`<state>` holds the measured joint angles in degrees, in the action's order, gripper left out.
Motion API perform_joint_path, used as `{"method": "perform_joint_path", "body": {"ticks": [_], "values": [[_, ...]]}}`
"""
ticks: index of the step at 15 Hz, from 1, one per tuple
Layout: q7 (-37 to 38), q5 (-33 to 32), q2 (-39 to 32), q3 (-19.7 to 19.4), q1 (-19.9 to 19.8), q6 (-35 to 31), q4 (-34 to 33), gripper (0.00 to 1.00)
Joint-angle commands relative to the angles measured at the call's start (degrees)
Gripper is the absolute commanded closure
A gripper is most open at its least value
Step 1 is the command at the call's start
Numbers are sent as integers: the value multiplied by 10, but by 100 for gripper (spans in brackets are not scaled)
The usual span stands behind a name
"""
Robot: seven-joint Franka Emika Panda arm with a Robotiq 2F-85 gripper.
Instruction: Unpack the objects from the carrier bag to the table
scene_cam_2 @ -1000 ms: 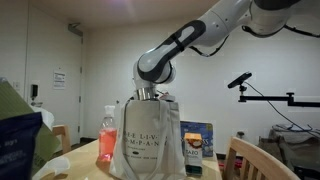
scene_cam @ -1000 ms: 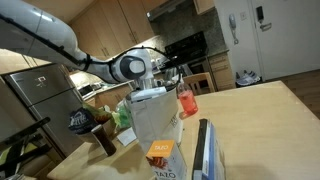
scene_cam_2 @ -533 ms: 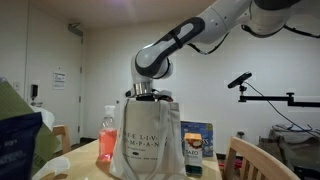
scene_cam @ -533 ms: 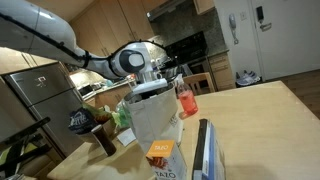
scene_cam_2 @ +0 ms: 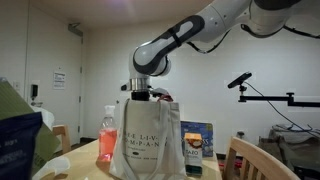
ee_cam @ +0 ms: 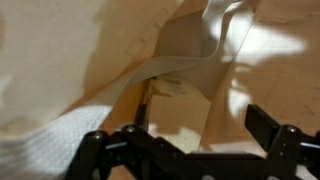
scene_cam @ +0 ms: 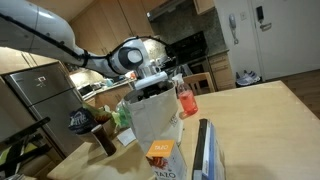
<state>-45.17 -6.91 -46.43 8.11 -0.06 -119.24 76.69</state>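
Your gripper [scene_cam: 154, 88] is parked right at the mouth of the bag [scene_cam: 152, 120], a bit left of centre in an exterior view. From the other side, the gripper [scene_cam_2: 141, 97] hangs over the top of the bag [scene_cam_2: 150, 140], middle of the frame, with the bag's handles up around it. I can't tell how far inside the tips actually are.

The jaws are spread wide and you've got nothing in them. In the wrist view the two dark fingers [ee_cam: 95, 150] sit along the bottom edge, far apart, and between them you see a pale box inside the bag. A loose strap [ee_cam: 225, 22] is in the upper right. No other item shows up in that shot.

The bag stands upright on the table [scene_cam: 262, 112], dark print facing the camera in an exterior view. Around it:

- An orange carton [scene_cam: 160, 152] is at bottom centre, in front of the bag.
- A blue-and-white package [scene_cam: 205, 150] is just right of the carton, standing on edge.
- A green bundle [scene_cam: 122, 115] is tucked just beside the bag's left side.
- A red-pink bottle [scene_cam: 186, 101] is close on the bag's right, and in an exterior view the bottle [scene_cam_2: 108, 136] is on its left.
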Motion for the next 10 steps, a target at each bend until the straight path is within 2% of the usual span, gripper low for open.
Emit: {"method": "perform_joint_path", "body": {"ticks": [1,10], "values": [[-21,-7,-15,-3,2,-22,-20,0],[-34,-8,-41,-7,-1,-49,-32,0]]}}
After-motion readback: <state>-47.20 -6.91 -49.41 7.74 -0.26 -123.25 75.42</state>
